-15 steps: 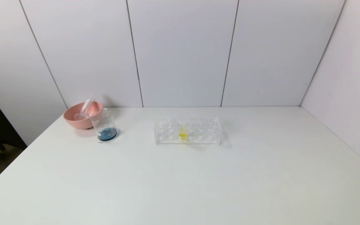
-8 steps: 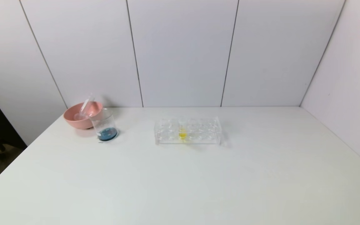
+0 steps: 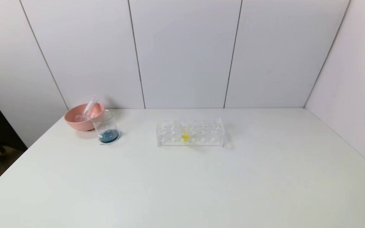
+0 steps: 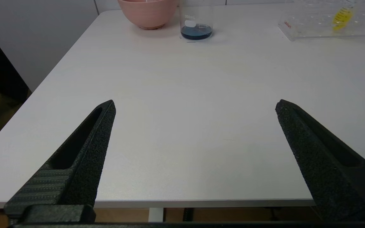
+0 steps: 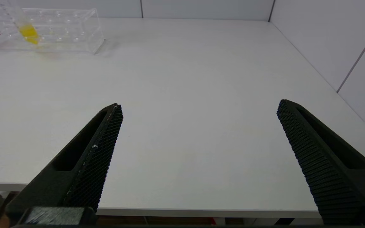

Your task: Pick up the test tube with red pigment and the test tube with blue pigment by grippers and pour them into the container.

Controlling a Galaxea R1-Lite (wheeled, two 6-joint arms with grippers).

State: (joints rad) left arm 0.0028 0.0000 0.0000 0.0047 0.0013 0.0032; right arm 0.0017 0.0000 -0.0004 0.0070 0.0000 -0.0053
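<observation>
Left pincer [image 4: 195, 102]: hangs released, jaws spread wide and holding nothing, just off the near edge of the desk [image 3: 201, 183], on the left. Right pincer [image 5: 200, 104]: same posture on the right, jaws wide apart and empty. Reads as a parked stance, both well apart from every item, so nothing gets knocked.

Farther in, near the middle: clear rack [image 3: 190, 133], lying crosswise, with one tube of yellow liquid [image 3: 185, 135] standing in a hole near its centre. Not part of the job, so sensibly left in place. No other tube visible in the rack.

Left of the rack, well apart from it: glass beaker [image 3: 106, 128], upright, with a shallow layer of dark blue-green liquid at the bottom. Probably the mixed pigments, judging by the colour.

Just behind the beaker, almost touching it: pink bowl [image 3: 74, 122], close to the back wall. Holds a clear empty tube [image 3: 89, 107] leaning on the rim, open end up; cannot tell whether a second lies beside it. No red or blue liquid visible in any tube. Likely serves as the drop-off for emptied tubes, which suggests pouring finished.
</observation>
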